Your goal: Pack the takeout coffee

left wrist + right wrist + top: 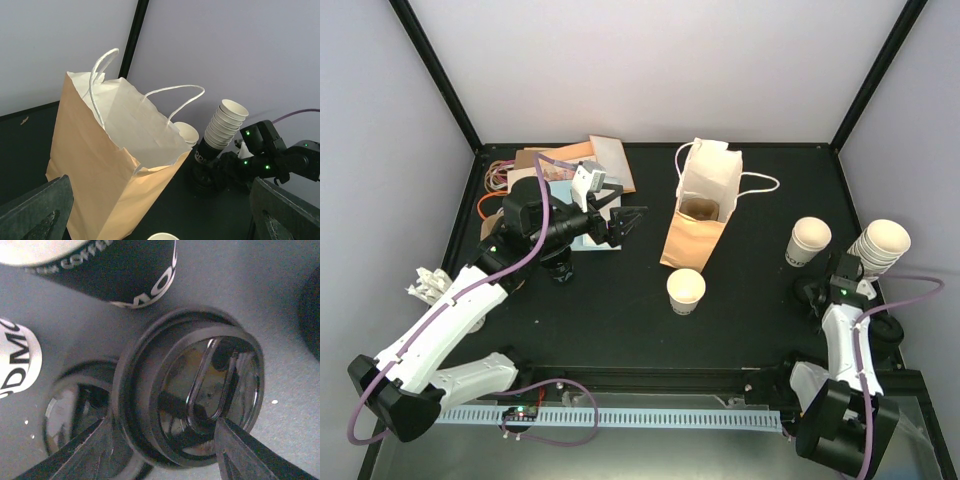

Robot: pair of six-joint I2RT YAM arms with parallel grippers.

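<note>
The left pincer is being held wide, empty. A lid on the table is being straddled by the right pincer, grip unclear.

Left arm: stretched from near-left base up and right, white link angled, black wrist level and turned right. Left gripper: held above table, pointing right, jaws wide apart; in wrist view, fingers only just in at both bottom corners.

Right arm: folded tight over near-right base, white link rising almost straight up, wrist tipped down. Right gripper: low, aimed at table, jaws narrower than left's but not together. In wrist view, both finger tips poke in from bottom edge. Gripping or loose: can't tell.
</note>
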